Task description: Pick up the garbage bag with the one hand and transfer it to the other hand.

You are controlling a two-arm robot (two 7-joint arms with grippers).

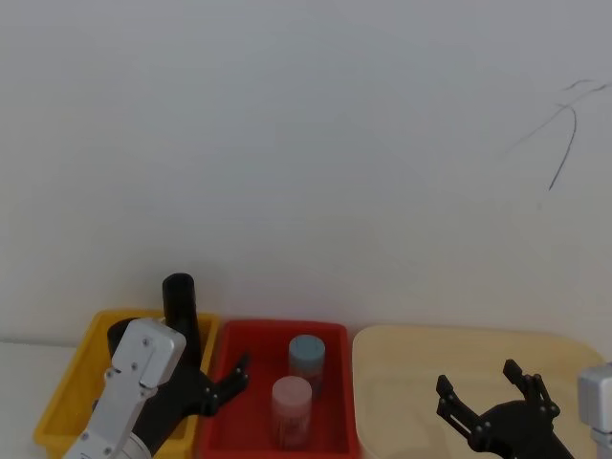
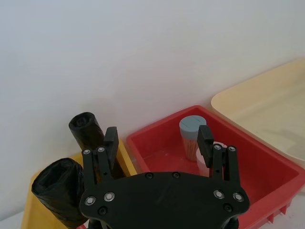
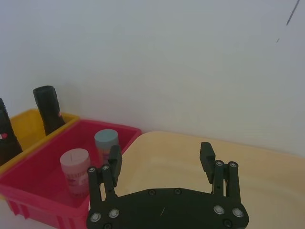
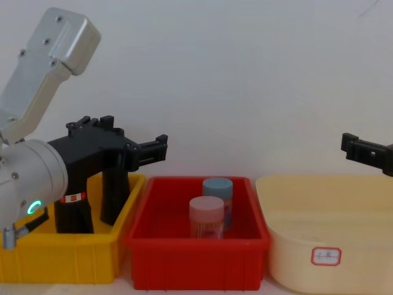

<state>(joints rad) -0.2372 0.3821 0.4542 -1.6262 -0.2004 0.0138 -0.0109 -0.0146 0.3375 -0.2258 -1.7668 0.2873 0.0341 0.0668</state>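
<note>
Nothing's grabbed yet: the garbage bag (image 4: 75,216) stands in the yellow bin (image 4: 73,264) by a slimmer black roll (image 4: 115,203), my left hand (image 2: 157,138) hangs wide open above it, my right hand (image 3: 160,152) is wide open over the beige tub (image 4: 362,246), so pickup and handoff are both left.

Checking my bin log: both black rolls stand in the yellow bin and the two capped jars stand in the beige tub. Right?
No. The chest view shows the blue-capped jar and pink-capped jar in the red bin, not the beige tub. The garbage bag and plain black roll do stand in the yellow bin.
</note>
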